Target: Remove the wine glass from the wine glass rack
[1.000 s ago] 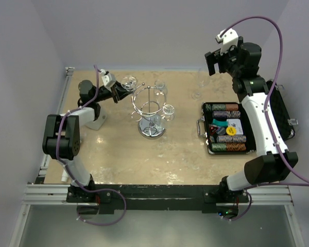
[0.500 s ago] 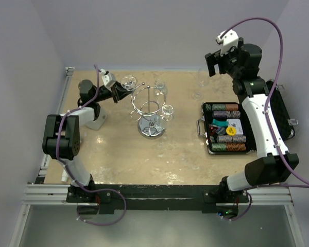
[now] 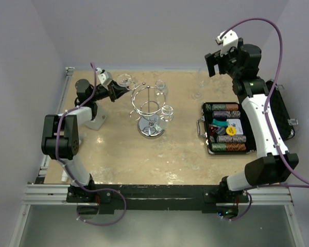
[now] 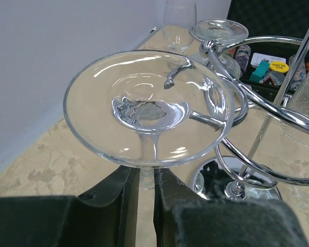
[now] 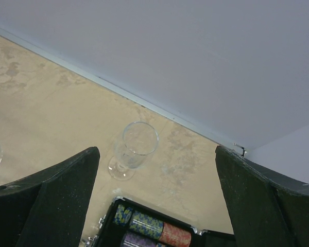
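Wine glass [image 4: 148,108], stem clamped in the left end effector [image 4: 146,188], hovers just beside the wine glass rack [image 4: 268,110].

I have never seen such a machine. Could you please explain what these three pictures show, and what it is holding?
Two robot arms stand at a table's edge. One picture looks down from above; the other two come from wrist cameras. On the table: a chrome rack with glasses, an open case of poker chips, a standing glass. The left gripper is shut on a wine glass's stem, beside the rack. The right gripper is raised, open and empty.
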Controlling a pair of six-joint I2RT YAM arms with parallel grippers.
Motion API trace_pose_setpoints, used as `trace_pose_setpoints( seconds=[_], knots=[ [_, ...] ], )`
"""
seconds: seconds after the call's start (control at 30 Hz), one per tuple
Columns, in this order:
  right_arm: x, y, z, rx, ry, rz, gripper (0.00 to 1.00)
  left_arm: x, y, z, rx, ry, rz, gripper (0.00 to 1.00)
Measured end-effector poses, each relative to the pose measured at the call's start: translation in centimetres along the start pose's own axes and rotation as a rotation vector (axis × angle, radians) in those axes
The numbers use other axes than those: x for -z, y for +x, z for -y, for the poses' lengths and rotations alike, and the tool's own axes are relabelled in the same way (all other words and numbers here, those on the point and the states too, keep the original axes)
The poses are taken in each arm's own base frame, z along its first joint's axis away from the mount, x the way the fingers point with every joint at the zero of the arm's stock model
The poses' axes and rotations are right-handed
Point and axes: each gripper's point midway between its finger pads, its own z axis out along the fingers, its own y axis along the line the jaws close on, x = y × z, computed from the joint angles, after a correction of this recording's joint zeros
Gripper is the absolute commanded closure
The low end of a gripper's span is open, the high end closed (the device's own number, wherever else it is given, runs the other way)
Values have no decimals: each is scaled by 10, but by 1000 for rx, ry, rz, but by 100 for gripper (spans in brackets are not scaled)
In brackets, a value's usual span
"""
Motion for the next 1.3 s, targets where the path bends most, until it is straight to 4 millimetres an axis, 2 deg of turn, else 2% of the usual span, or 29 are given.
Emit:
trace_pose_setpoints(
  seconds=[0.37,0.57,0.77,0.87,0.93,1.0,1.13,1.17,1.23,1.3],
  knots=[
    [0,-1,0,-1,-3,3,2,-4,-11,-16,-17,-37,0,100],
    [-2,-4,-2,-11,-11,19,2,6,-7,-37,11,-110,-39,100],
    [-13,-11,-11,-38,-62,67,3,15,-5,-47,39,-160,-84,100],
    [-21,-18,-21,-36,-113,101,4,20,-18,-52,58,-183,-99,100],
    [-29,-25,-28,-20,-140,129,5,26,-36,-60,66,-213,-105,100],
    [-39,-34,-44,27,-178,162,5,35,-60,-69,78,-251,-109,100],
    [-46,-55,-99,192,-273,259,5,54,-119,-76,108,-305,-133,100],
    [-43,-63,-121,233,-316,295,5,56,-129,-73,109,-309,-140,100],
    [-34,-74,-152,326,-365,369,4,61,-147,-60,131,-298,-163,100],
    [-16,-82,-186,430,-420,448,4,64,-153,-41,175,-273,-192,100]
  ],
)
